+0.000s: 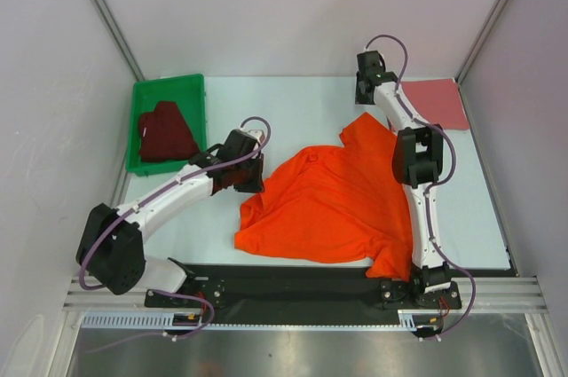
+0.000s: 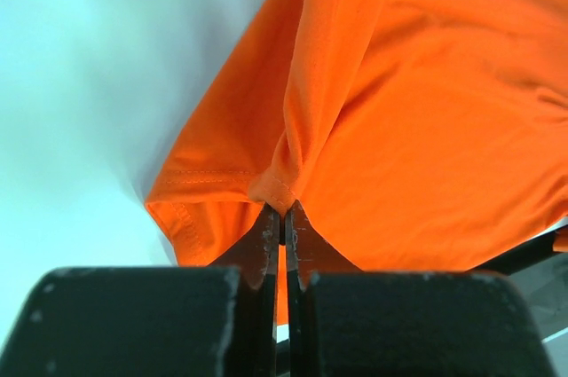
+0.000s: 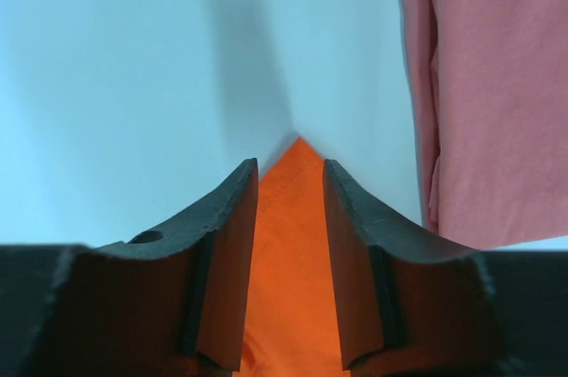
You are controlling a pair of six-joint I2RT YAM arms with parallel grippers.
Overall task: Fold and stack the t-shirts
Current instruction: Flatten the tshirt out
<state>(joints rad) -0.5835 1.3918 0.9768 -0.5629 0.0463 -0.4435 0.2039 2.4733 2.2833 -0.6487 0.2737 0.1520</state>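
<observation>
**A:** Start from above. What lies where?

**B:** A bright orange cloth t-shirt (image 1: 333,200) is spread, rumpled, over the middle of the pale surface (image 1: 302,102) and reaches its near edge on the right. A dark maroon cloth t-shirt (image 1: 167,133) sits bunched in a green plastic bin (image 1: 169,81) at the far left corner. A dusty rose pink cloth t-shirt (image 1: 435,104) lies flat and folded at the far right corner. The left arm (image 1: 169,195) reaches the orange shirt's left edge, and the right arm (image 1: 417,191) reaches its far sleeve. From up there I cannot tell what either pair of jaws is doing.

**A:** And the left wrist camera?

**B:** It settles that. The left jaws are closed tight on a stitched hem corner of the orange t-shirt (image 2: 426,129), and a ridge of cloth rises from the pinch. Bare surface (image 2: 106,84) shows to the left.

**A:** The right wrist?

**B:** The right jaws stand apart, straddling a pointed orange corner (image 3: 288,244) that lies flat between them. Whether they touch the cloth I cannot tell. The pink t-shirt (image 3: 488,84) is just beside it on the right, showing a folded edge that the top view blurs.

**A:** The room?

**B:** White panels close in the left, far and right sides, with metal frame posts (image 1: 102,9) at the far corners. A black strip (image 1: 293,284) runs along the near edge and carries both arm bases.
</observation>
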